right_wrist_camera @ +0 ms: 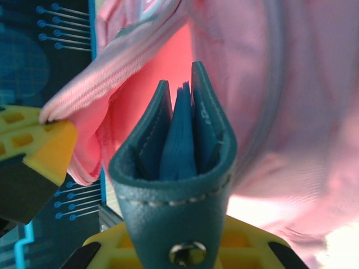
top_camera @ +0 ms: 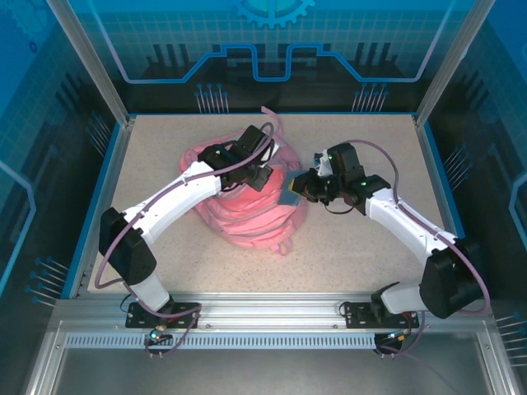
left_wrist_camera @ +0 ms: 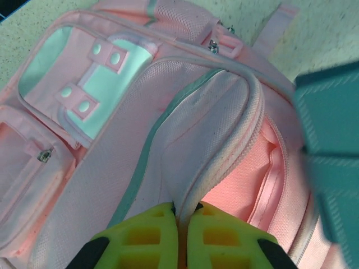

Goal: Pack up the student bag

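Observation:
The student bag (top_camera: 247, 216), a pink backpack, lies in the middle of the table. My left gripper (top_camera: 262, 176) is shut on the zip edge of its main opening (left_wrist_camera: 224, 151); the yellow fingertips (left_wrist_camera: 151, 230) pinch the rim and hold the flap up. My right gripper (top_camera: 306, 189) is shut on a dark blue leather-covered book (top_camera: 289, 195) with a metal snap. It holds the book (right_wrist_camera: 179, 162) edge-on right at the bag's open mouth (right_wrist_camera: 140, 78). In the left wrist view the book (left_wrist_camera: 331, 145) hangs beside the pink lining.
Blue rails and clear panels (top_camera: 115, 140) border the speckled tabletop (top_camera: 362, 247). A pink strap (top_camera: 276, 119) trails behind the bag toward the back wall. The left gripper's yellow finger (right_wrist_camera: 39, 145) sits close to the left of the book.

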Tool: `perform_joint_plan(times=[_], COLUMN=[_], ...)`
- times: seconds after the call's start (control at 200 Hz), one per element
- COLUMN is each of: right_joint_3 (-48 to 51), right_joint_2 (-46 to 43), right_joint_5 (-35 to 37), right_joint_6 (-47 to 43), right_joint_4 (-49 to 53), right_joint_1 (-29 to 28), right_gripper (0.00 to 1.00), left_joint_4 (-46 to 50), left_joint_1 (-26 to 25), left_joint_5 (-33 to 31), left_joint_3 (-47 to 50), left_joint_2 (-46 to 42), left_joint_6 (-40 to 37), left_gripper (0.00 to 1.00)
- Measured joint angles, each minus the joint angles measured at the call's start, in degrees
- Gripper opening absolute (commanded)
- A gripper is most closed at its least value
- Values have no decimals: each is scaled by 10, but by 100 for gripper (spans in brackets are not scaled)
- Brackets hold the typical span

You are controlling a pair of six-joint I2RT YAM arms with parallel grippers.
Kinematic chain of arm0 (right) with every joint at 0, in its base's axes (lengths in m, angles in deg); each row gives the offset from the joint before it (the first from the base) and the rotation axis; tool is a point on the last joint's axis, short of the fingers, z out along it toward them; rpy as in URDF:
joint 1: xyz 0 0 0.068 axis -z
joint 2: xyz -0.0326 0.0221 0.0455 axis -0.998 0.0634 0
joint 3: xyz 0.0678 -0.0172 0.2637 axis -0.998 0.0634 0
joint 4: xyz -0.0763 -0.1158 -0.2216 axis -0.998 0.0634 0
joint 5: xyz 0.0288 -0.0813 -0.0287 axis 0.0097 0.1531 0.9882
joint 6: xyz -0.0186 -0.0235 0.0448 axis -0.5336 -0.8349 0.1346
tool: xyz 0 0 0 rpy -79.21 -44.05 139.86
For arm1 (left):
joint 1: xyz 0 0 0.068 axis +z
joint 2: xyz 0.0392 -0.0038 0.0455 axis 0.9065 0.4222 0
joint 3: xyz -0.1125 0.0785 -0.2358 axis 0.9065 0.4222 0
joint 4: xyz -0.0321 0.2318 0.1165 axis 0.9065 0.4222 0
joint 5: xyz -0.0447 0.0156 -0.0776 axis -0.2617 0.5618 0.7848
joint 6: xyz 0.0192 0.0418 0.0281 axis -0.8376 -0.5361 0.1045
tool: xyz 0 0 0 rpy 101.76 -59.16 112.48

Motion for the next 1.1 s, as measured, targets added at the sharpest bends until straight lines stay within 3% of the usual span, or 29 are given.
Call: perform_joint_plan(times=[0.285,0.44,0.505,0.675,0.88,1.101], right_joint_3=[-19,-63,-74,-80,-59,-80], right_joint_2=[77,146,155,140,90,131], right_joint_5=[0,3,4,20,41,43], right_joint_6=[79,118,122,110,94,89], right_joint_4=[-78,-98,-101,-75,-30,-10], right_joint_1=[-30,-38,-41,-44,-42,-48], right_gripper=[18,46,51,47,31,23], left_joint_4=[3,11,16,17,13,13], left_joint_1=[0,0,2,14,29,30], left_joint_5=[31,39,43,61,91,108], left_joint_3=[-58,-79,-79,-81,-81,-81], left_joint_2=[23,42,42,42,42,42], left_joint_6=[52,73,78,92,109,120], left_gripper=[7,7,7,8,8,8])
